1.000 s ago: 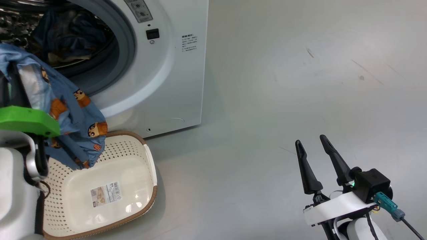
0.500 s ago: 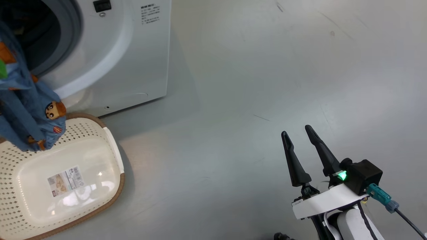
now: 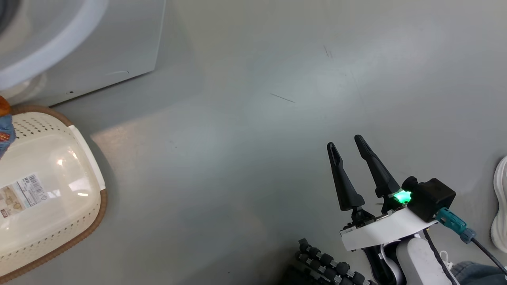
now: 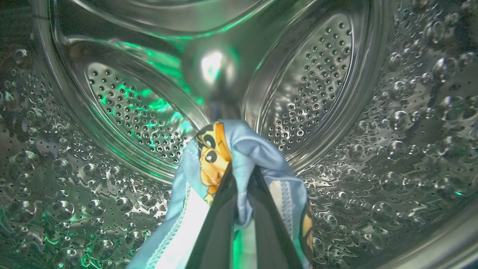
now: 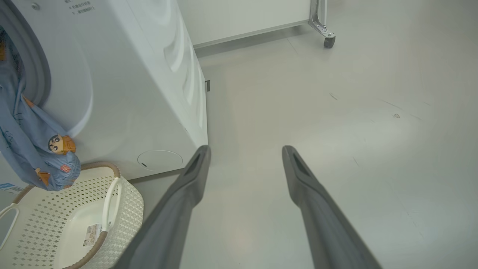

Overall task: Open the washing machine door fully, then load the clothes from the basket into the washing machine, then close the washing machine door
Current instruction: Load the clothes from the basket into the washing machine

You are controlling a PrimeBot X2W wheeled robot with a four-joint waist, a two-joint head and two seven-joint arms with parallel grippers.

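In the left wrist view my left gripper is inside the steel drum of the washing machine, shut on the clothes, a light blue piece with cartoon prints. The right wrist view shows that piece of the clothes hanging from the washing machine opening, its end just above the cream basket. The basket holds nothing but its label. My right gripper is open over bare floor, far right of the basket. The washing machine door is out of view.
A white shoe of a person stands at the right edge of the head view. My base's dark rollers show at the bottom. A cart's caster wheel stands beyond the machine's far side. Grey floor lies to the right.
The head camera has swung right and down, so machine and basket slid to the left edge. The blue cloth hangs farther up toward the opening. My right gripper stays open.
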